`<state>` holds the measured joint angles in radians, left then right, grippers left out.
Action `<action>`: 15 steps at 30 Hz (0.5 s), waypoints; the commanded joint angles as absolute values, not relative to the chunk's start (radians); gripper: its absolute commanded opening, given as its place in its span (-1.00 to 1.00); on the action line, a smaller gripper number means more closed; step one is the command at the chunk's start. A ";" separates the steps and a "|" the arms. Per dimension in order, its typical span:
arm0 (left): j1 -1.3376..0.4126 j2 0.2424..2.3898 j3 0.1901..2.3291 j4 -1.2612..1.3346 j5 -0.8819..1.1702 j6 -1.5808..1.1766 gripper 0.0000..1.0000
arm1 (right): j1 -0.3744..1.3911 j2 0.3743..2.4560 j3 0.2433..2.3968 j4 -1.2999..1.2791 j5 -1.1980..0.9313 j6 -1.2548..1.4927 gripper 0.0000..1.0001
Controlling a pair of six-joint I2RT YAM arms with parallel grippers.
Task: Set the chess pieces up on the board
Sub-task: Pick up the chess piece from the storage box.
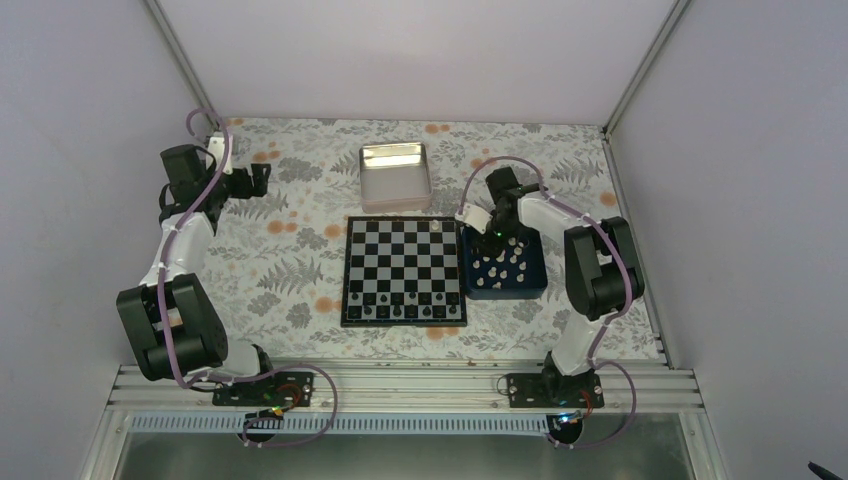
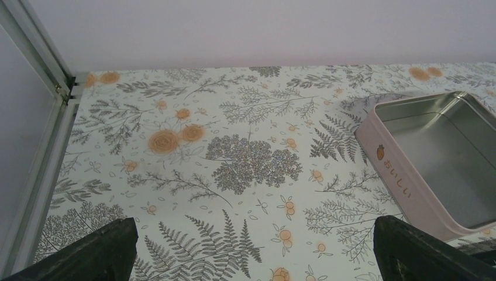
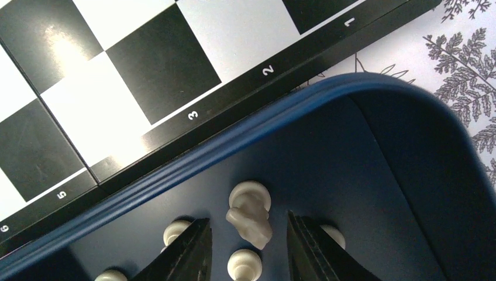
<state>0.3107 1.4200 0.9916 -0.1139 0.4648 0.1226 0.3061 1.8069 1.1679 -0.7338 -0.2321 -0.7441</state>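
Note:
The chequered board (image 1: 404, 270) lies flat mid-table, with small dark pieces along its near rows and one cream piece (image 1: 437, 227) at its far right. Several cream chess pieces (image 1: 503, 263) stand in the dark blue tray (image 1: 530, 284) right of the board. My right gripper (image 3: 248, 246) is open, low inside that tray (image 3: 374, 175), its fingers either side of a cream knight (image 3: 250, 216) without touching it; other cream pieces (image 3: 244, 263) stand close by. The board's numbered edge (image 3: 193, 114) runs just beyond the tray rim. My left gripper (image 2: 251, 252) is open and empty at the far left.
A shiny silver tin (image 1: 394, 176) stands behind the board; its pink outer wall (image 2: 403, 187) shows at the right of the left wrist view. Flower-patterned cloth (image 1: 290, 270) covers the table. Metal frame posts (image 2: 41, 64) and white walls close the sides and back.

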 commanded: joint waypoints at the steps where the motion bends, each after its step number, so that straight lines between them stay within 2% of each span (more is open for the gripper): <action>1: 0.320 1.407 0.979 -0.103 0.499 0.134 1.00 | 0.307 1.815 1.179 -0.709 -0.263 -0.752 -0.34; 11: 0.325 1.405 0.980 -0.103 0.509 0.134 1.00 | 0.306 1.785 1.190 -0.733 -0.248 -0.758 -0.85; 15: 0.326 1.402 0.982 -0.104 0.514 0.134 1.00 | 0.304 1.764 1.204 -0.759 -0.235 -0.762 -0.92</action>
<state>0.3187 1.4200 0.9897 -0.1139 0.4843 0.1226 0.3061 1.8076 1.1721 -0.7326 -0.2321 -0.7521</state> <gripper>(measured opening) 0.999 0.060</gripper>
